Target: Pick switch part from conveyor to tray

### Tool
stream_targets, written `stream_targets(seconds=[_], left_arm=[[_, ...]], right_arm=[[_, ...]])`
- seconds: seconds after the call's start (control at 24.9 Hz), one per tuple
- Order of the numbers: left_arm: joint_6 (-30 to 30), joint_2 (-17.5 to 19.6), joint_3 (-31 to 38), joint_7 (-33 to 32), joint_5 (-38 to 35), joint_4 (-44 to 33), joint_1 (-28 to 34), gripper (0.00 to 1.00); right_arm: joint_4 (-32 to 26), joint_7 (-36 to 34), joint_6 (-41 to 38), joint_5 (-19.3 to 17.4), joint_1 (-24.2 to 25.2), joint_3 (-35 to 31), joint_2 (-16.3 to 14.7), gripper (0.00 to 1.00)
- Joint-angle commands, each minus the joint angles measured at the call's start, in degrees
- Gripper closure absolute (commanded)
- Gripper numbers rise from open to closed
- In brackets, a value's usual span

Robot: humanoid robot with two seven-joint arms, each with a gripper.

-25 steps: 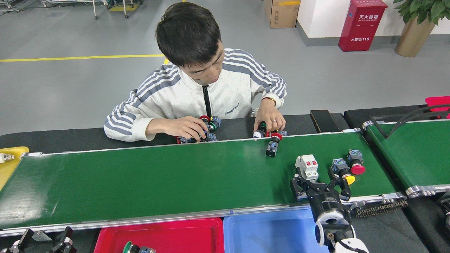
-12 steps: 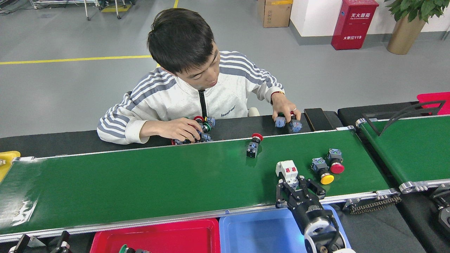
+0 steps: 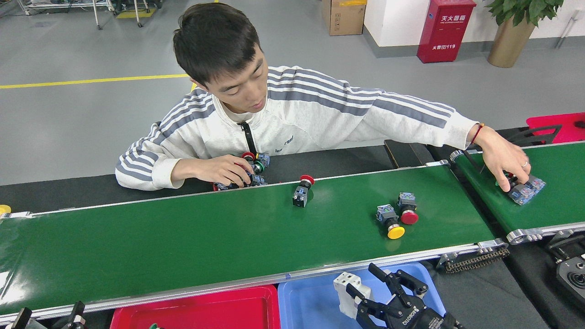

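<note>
The conveyor [image 3: 183,237] is a long glossy green belt with silver side rails. On it lie a red-capped switch [image 3: 301,192], a yellow-capped switch [image 3: 390,220] and a red-capped one [image 3: 406,208] beside it. My right gripper [image 3: 365,285] hangs low over the blue tray [image 3: 311,304], in front of the belt. It is open beside a white switch part [image 3: 347,290] that shows at its left finger. At the bottom left corner the two fingers of my left gripper [image 3: 48,316] stand apart and hold nothing.
A person leans over the far rail. One hand [image 3: 219,169] rests on a pile of switches [image 3: 251,167]; the other hand [image 3: 505,167] sets blue parts [image 3: 525,191] on the shorter green belt [image 3: 557,205] at right. A red tray [image 3: 196,313] sits left of the blue one.
My right gripper lifted the white switch part off the belt and carried it back over the blue tray. The person's arm reached out to the shorter belt. The switches on the belt shifted left.
</note>
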Motion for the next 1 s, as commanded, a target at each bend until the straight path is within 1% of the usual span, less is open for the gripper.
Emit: stream_targets(seconds=[0.0,0.04,0.08,0.12,0.2,0.24,0.28,0.36,0.4,0.48,0.56,0.64,0.68,0.8,0.96], left_arm=[[-0.25,0.37,-1.18,0.3,-0.25,-2.01,-0.84,0.0],[-0.07,0.55,-3.03,0.22,-0.34,-2.54,-1.72,0.0],[0.28,0.72,-6.45,0.22,-0.42,-3.15,-4.0,0.0],[0.37,0.9,-8.74,0.13,-0.51,-3.5,-5.41,0.0],[0.54,0.99,-14.01,-0.05,-1.48,-3.68,-9.19,0.0],[0.63,0.9,-16.65,-0.22,-3.32,-3.59,-11.21,0.0],[0.89,0.72,-18.85,-0.49,-5.26,-3.42,-12.97,0.0],[1.33,-0.42,-24.55,-1.8,-10.61,-1.49,-18.06,0.0],[1.33,-1.56,-26.67,-2.42,-11.94,0.19,-19.91,0.0],[1.33,-6.05,-30.71,-4.09,-14.92,6.34,-25.54,0.0],[1.33,-9.12,-31.33,-5.15,-17.39,13.11,-29.49,0.0],[1.51,-12.29,-31.07,-5.15,-19.85,20.84,-34.06,0.0],[1.95,-13.51,-30.89,-5.15,-20.2,23.47,-36.08,0.0],[3.27,-14.04,-30.89,-5.15,-20.29,27.61,-39.69,0.0],[5.38,-14.04,-30.8,-5.23,-20.29,36.48,-45.66,0.0]], right_arm=[[-0.62,0.04,5.47,-0.18,-0.35,-1.77,3.03,0.06],[-0.62,0.04,11.44,0.17,-0.35,-1.95,4.97,0.08],[0.17,0.13,19.07,0.61,-0.35,-1.86,5.67,0.08],[0.97,0.13,23.92,1.05,-0.44,-1.6,5.76,0.08],[1.85,0.13,34.82,4.91,-0.62,1.83,6.11,0.08],[2.11,0.13,39.04,6.32,-1.14,4.55,5.93,0.08],[2.37,0.22,41.5,6.5,-1.85,6.05,5.84,0.08],[3.43,1.71,43.17,6.76,-6.15,8.16,5.58,0.08],[3.96,3.2,43.17,6.94,-7.38,8.68,5.84,0.08],[5.54,6.46,43.88,7.82,-10.28,11.76,6.28,0.08],[7.56,6.9,45.55,9.49,-12.22,14.4,6.64,0.08],[10.28,7.25,48.27,10.98,-13.45,16.86,7.95,0.08],[11.07,7.95,49.41,11.24,-14.33,17.56,8.57,0.08],[12.74,9.18,50.64,11.24,-16.17,18.0,9.45,0.08],[18.45,9.09,50.73,11.07,-20.48,17.91,11.91,0.07]])
